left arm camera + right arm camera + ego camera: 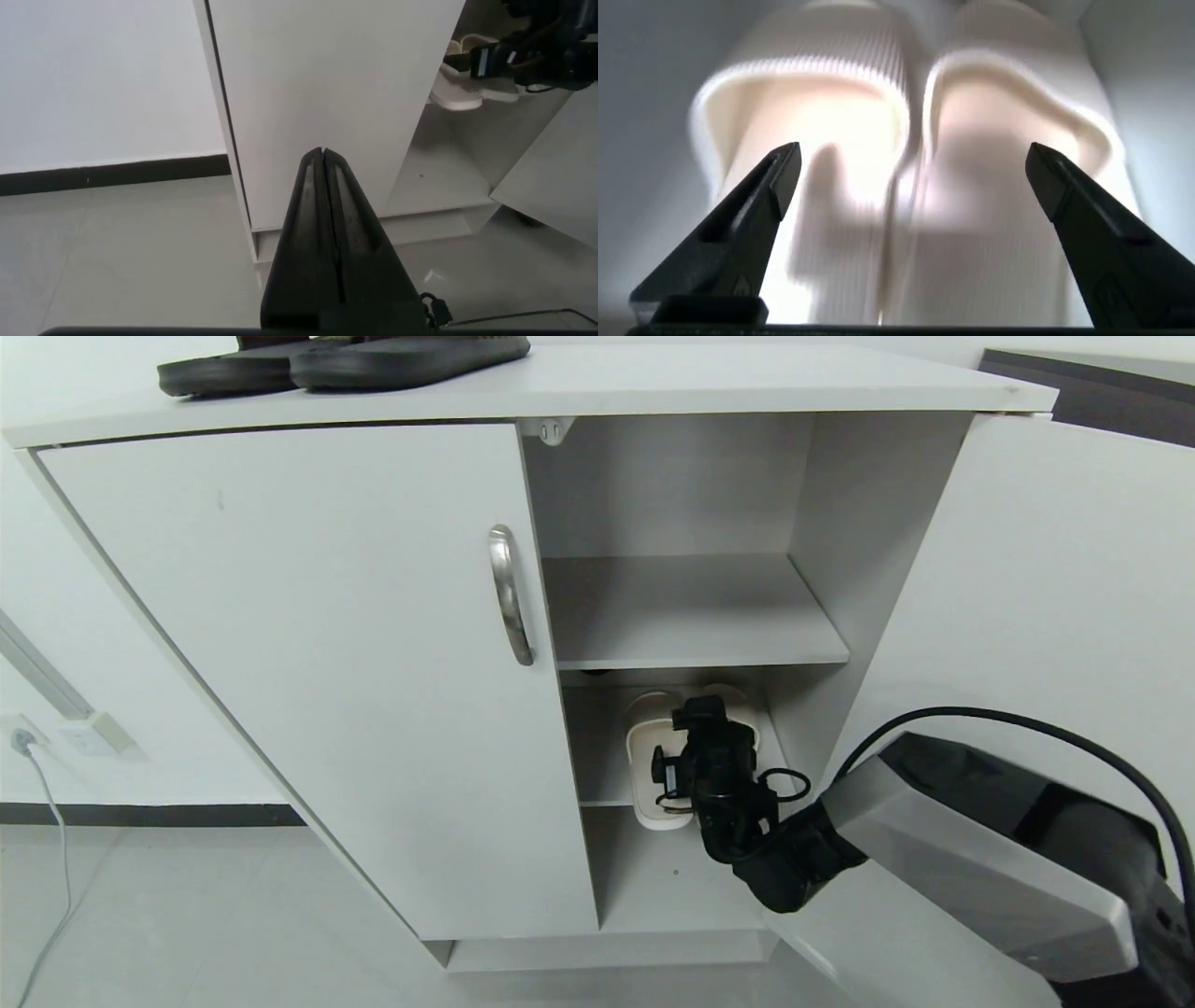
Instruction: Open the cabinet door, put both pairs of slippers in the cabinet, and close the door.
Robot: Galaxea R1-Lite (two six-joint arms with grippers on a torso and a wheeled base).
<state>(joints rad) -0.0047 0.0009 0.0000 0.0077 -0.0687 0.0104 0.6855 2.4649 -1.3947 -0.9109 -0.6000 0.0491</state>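
The white cabinet (280, 644) has its right door (1046, 616) swung open and its left door shut. A pair of cream slippers (653, 756) lies side by side on the middle shelf. My right gripper (695, 728) reaches into that shelf just above the cream slippers (915, 168); its fingers (747, 224) are spread wide with nothing between them. A pair of black slippers (345, 362) rests on the cabinet top. My left gripper (322, 159) hangs low over the floor in front of the cabinet (327, 84), fingers pressed together and holding nothing.
The upper shelf (691, 611) and the bottom compartment (653, 877) hold nothing. A metal handle (509, 595) sits on the shut left door. A wall socket with a cable (28, 747) is at the left. Grey tiled floor (121, 252) lies in front.
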